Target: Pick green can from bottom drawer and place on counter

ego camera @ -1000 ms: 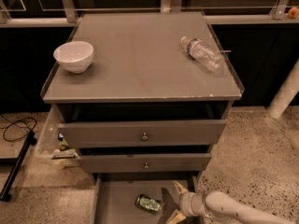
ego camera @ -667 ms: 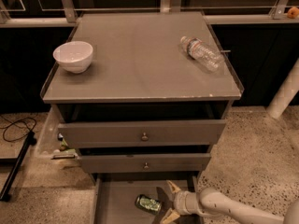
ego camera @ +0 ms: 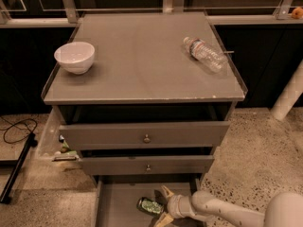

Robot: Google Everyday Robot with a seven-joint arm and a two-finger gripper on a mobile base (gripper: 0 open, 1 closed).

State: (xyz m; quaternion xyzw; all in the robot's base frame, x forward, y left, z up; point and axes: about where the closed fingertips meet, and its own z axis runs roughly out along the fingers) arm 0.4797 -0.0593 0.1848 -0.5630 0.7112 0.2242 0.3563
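Can lies sideways in bottom drawer. Gripper at its 3 o'clock, just beside, fingers apart. Push too hard, round can may roll away. Grab crooked, shiny can may slip out.

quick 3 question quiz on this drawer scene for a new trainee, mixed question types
1. Where does the green can lie?
A) top drawer
B) bottom drawer
C) white bowl
2. True or false: the water bottle lies on its side on the counter.
3. Fill in: the tool, down in the bottom drawer at the can's right end, has its fingers ____.

Key: 1 B; 2 true; 3 open
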